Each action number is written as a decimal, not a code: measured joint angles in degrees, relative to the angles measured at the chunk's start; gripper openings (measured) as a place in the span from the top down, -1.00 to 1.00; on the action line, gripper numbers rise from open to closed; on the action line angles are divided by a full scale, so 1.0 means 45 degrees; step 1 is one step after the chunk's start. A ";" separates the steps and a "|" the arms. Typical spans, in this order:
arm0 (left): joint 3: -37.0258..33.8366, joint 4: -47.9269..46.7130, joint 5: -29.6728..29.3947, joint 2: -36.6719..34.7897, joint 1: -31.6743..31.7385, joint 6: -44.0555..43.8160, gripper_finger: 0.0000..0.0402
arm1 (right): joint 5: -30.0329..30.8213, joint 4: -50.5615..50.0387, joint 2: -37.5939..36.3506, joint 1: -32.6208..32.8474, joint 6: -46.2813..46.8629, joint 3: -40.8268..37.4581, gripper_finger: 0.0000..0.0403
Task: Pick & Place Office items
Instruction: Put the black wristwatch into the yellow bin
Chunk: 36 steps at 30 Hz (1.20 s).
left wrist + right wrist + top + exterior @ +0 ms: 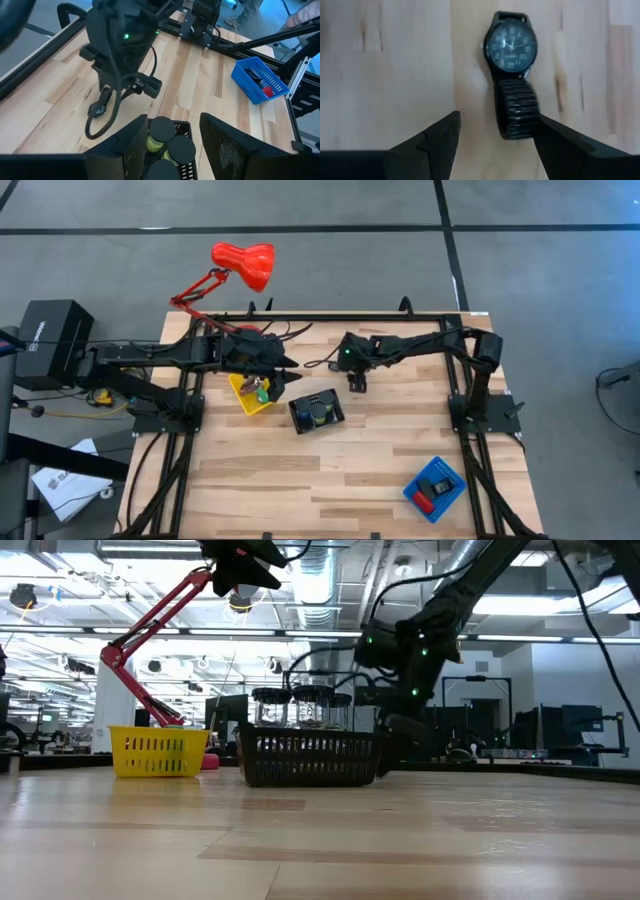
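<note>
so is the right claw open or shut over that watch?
Open: right claw fingers stand apart, watch lying flat on the table between them, ungripped.

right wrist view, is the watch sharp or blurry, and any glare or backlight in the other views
Right wrist view: the watch dial is slightly soft, its numerals hard to read, and the right gripper fingers are dark silhouettes. Low view: bright ceiling lights backlight the black basket. High view: even light, faint shadows on the table.
</note>
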 joint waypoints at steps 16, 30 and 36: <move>0.0000 0.0010 0.0015 0.0000 -0.0053 0.0041 0.12 | -0.0137 -0.0216 0.0190 -0.0491 0.0065 0.0633 -0.12; 0.0000 0.0009 0.0006 0.0000 -0.0053 0.0046 0.12 | -0.0123 -0.0501 0.0050 -0.0181 0.1063 0.0638 0.70; 0.0000 0.0007 0.0006 0.0000 -0.0053 0.0007 0.12 | -0.0065 -0.0663 -0.0091 0.0286 0.1061 0.0625 0.70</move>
